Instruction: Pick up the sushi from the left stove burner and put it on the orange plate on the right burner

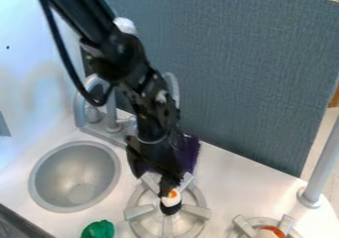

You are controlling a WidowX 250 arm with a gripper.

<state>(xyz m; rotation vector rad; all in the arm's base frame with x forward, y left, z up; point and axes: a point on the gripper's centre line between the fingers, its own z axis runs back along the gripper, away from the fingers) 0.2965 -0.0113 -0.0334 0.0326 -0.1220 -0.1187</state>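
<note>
Piece of white and black with an orange spot [171, 200], located at the tip of the end effector [169, 186], above the middle of a grey burner [138, 212]. The piece is not gripped, the end effector being wide open; whether it is touched cannot be told. Low weight, a firm body and a smooth, slightly slippery surface are judged likely; fragility is not expected. Hold is best taken across the white middle, from opposite sides. Counted on the tabletop [242, 170]: two burners, the second [245, 226] toward the right-hand corner, by one upright pole [323, 165]; one orange-and-white item [274, 230] at that second burner; one round basin [65, 167] toward the left edge; one faucet [114, 120] and one purple item [189, 150] toward the far edge; one green item [98, 229] between basin and near edge.
</note>
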